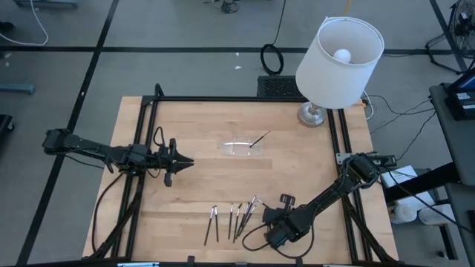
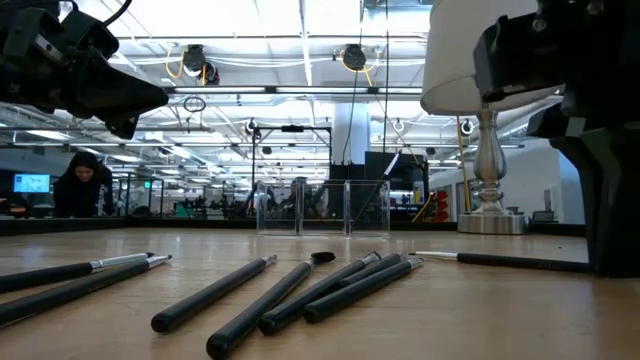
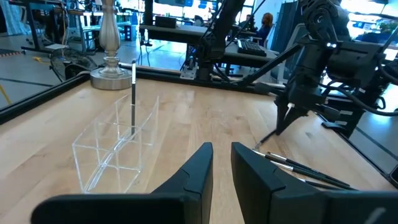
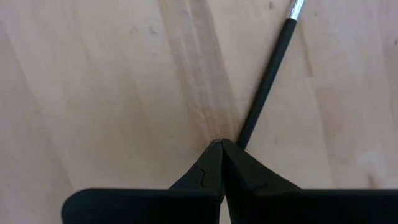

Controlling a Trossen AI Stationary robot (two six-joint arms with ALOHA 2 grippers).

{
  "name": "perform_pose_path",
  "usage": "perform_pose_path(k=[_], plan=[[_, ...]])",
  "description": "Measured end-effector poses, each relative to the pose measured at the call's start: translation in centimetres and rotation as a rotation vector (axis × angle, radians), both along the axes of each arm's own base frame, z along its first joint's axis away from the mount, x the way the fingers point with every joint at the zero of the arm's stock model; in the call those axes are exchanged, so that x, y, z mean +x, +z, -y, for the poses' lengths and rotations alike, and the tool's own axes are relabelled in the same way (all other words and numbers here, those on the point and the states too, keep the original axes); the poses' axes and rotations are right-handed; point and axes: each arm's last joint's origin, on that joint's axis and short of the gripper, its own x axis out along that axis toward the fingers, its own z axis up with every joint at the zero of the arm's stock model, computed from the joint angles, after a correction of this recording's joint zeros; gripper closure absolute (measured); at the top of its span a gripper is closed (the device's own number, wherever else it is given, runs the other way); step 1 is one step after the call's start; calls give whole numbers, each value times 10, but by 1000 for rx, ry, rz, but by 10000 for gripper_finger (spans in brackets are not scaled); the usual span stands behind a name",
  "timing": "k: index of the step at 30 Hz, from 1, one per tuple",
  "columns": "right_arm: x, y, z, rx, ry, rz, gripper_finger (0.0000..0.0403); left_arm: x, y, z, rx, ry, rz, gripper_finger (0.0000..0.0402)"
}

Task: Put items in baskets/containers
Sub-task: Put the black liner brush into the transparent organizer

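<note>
Shut tight beside the end of 1 dark brush (image 4: 268, 84), the right gripper (image 1: 266, 216) works at about 5 o'clock on the table (image 1: 185, 133), beside the row of loose brushes (image 1: 231, 220). Left gripper (image 1: 185, 161), at 9 o'clock, hangs with jaws narrowly apart, holding nothing. Judging the pick: once the brush is gripped, lift straight up before swinging toward the clear tray (image 1: 242, 147) at centre, which already holds 1 brush (image 3: 133, 93). The right wrist view shows the jaws beside the handle; the left wrist and low views show the tray's walls clearly
</note>
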Motion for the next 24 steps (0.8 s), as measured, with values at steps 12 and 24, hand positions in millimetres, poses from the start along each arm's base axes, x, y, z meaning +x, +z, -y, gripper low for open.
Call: perform_pose_path(k=[12, 24], plan=[[-1, 1, 4, -37, 23, -26, 403, 0, 0, 1, -15, -19, -1, 337], [1, 2, 13, -97, 36, -39, 403, 0, 0, 1, -18, -24, -1, 337]])
